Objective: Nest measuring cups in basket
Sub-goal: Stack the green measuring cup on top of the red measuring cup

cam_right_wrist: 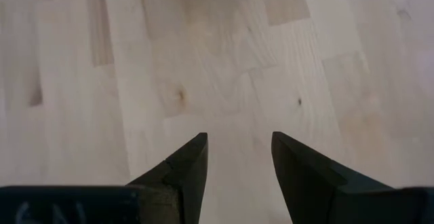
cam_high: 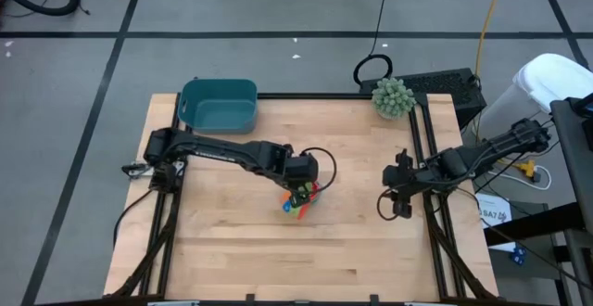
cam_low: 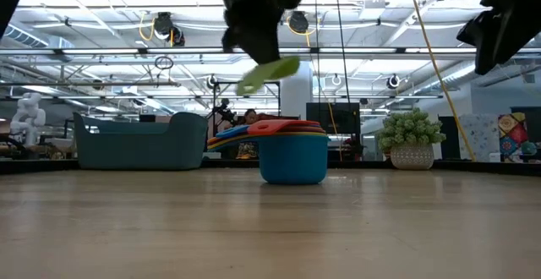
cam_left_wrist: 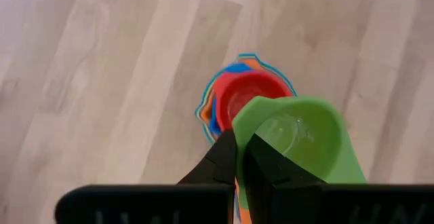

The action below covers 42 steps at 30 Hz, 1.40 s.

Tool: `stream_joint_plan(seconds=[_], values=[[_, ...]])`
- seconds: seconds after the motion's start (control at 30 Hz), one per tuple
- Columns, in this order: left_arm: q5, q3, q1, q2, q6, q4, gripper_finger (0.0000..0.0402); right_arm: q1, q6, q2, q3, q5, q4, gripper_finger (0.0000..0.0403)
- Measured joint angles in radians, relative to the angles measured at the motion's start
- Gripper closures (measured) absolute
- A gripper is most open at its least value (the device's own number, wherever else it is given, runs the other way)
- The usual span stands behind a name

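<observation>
While clenched on the green cup (cam_left_wrist: 298, 139), left pincer (cam_left_wrist: 239, 157) hovering off-centre over nested stack (cam_low: 292, 148); could tip it, seemingly. Right pincer (cam_right_wrist: 237, 157) parted, idle.

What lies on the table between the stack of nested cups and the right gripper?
Nothing: in the high view, only bare wood separates the stack of nested cups from the open right gripper. The table shows no object there.

left arm: stretched across table centre, wrist pointing down
left gripper (cam_left_wrist: 239, 157): raised above the table, fingers clamped together
right arm: parked at right table edge
right gripper (cam_right_wrist: 239, 157): fingers parted, nothing between
</observation>
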Motion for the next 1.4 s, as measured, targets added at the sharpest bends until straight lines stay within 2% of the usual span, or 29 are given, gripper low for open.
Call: stream_joint_plan(seconds=[0.27, 0.4, 0.6, 0.77, 1.07, 1.4], values=[[0.005, 0.024, 0.020, 0.055, 0.016, -0.091, 0.0383, 0.036, 0.014, 0.005, 0.000, -0.026, 0.022, 0.0245], [0.007, 0.025, 0.024, 0.058, 0.043, -0.081, 0.0378, 0.053, 0.033, 0.005, 0.000, -0.024, 0.022, 0.0245], [0.025, 0.025, 0.023, 0.058, 0.099, -0.065, 0.0393, 0.065, 0.045, 0.004, 0.000, -0.023, 0.031, 0.0245], [0.040, 0.025, 0.023, 0.058, 0.172, -0.036, 0.0382, 0.065, 0.052, 0.004, 0.000, -0.022, 0.038, 0.0245], [0.059, 0.025, 0.026, 0.066, 0.280, -0.005, 0.0387, 0.064, 0.059, 0.004, 0.000, -0.022, 0.108, 0.0245], [0.058, 0.025, 0.029, 0.066, 0.305, -0.001, 0.0328, 0.064, 0.056, 0.004, 0.000, -0.022, 0.143, 0.0245]])
